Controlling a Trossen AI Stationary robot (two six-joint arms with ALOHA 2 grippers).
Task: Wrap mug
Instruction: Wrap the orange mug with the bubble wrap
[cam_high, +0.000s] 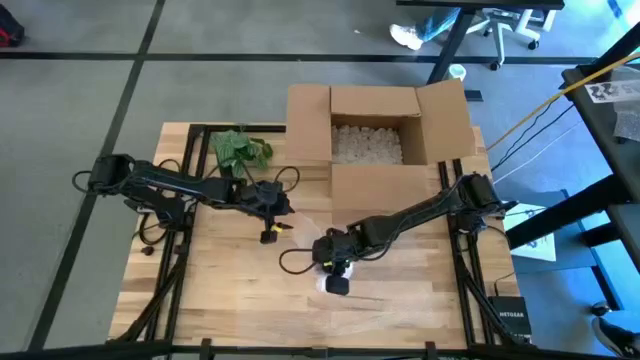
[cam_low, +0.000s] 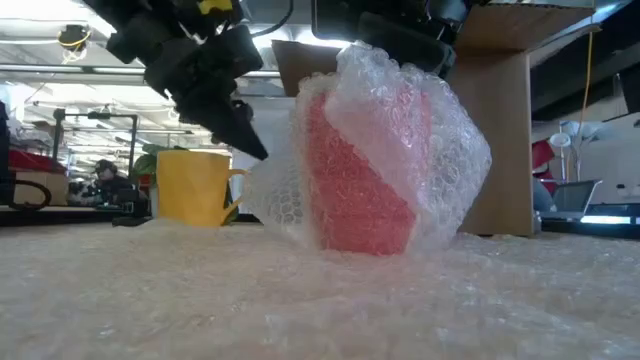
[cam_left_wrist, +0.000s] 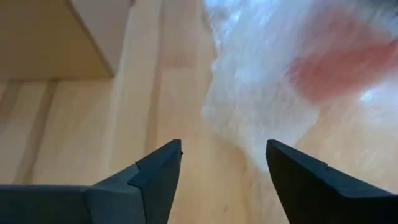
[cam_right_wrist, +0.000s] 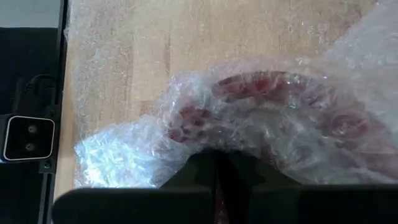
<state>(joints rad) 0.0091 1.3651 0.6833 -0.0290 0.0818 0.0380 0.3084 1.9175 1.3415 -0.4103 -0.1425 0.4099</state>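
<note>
A red mug (cam_low: 365, 190) stands on a sheet of bubble wrap (cam_low: 300, 300) spread over the table, with wrap (cam_low: 440, 130) folded up around its sides. My right gripper (cam_right_wrist: 217, 177) is above the mug, shut on the wrap; in the high view (cam_high: 337, 278) it hides the mug. My left gripper (cam_left_wrist: 224, 158) hangs open to the mug's left (cam_high: 270, 228), above the wood, its fingers on either side of the wrap's loose edge (cam_left_wrist: 239, 134), touching nothing that I can see. My right gripper pinches the bubble wrap gathered over the mug's mouth (cam_right_wrist: 214, 146) between its two shut fingers, coming from above and pointing down. The wrap drapes from the fingers over the mug's rim (cam_right_wrist: 267, 81). The mug stands upright on the sheet.
A yellow mug (cam_low: 195, 185) stands behind and to the left of the red one. An open cardboard box (cam_high: 375, 140) with white packing fill sits at the table's far side. A green plant (cam_high: 240, 150) lies at the far left. The near part of the table is covered by the sheet.
</note>
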